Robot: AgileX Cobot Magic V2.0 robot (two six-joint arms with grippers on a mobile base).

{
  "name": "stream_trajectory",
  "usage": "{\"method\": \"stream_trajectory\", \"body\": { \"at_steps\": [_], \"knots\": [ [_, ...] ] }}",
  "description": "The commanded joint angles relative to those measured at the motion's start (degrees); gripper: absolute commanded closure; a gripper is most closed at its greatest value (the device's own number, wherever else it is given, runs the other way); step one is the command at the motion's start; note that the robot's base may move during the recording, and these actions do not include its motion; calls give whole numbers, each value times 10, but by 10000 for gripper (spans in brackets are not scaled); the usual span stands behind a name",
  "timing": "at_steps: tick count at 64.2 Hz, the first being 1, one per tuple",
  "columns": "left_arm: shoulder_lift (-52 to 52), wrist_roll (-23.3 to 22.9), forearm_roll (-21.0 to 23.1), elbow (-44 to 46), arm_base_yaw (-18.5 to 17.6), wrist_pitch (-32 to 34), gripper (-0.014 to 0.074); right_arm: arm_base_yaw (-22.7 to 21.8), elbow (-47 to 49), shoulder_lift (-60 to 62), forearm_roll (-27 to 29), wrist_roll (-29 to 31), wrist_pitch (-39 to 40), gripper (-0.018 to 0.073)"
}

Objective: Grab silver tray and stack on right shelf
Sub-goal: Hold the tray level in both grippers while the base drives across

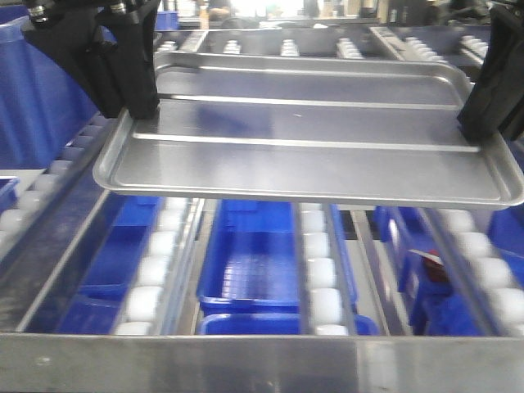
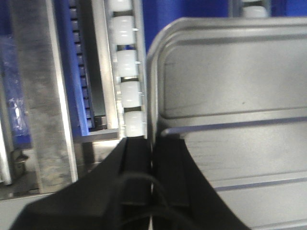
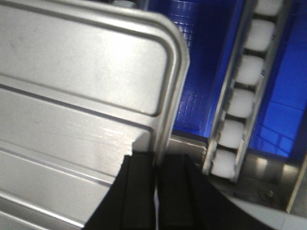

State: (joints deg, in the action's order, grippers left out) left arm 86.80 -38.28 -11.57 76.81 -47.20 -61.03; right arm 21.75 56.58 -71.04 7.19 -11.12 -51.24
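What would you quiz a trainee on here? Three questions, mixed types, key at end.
1. True or false: only the left gripper holds the silver tray.
2. What sits beneath the right shelf? A) blue bins B) cardboard boxes C) red crates
3. Fill in: the tray floor carries ___ long raised ribs.
Key: 1 false, the right gripper clamps the opposite rim; 2 A; 3 two.
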Motion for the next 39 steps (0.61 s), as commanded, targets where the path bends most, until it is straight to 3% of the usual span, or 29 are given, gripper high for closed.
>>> {"method": "stream_trajectory", "body": {
  "at_steps": [1, 39],
  "knots": [
    [-23, 10, -10, 17, -6, 13, 697, 1, 20, 17, -5, 17, 19, 503],
    [-23, 10, -10, 17, -6, 13, 697, 1, 20, 17, -5, 17, 19, 503]
  ]
}}
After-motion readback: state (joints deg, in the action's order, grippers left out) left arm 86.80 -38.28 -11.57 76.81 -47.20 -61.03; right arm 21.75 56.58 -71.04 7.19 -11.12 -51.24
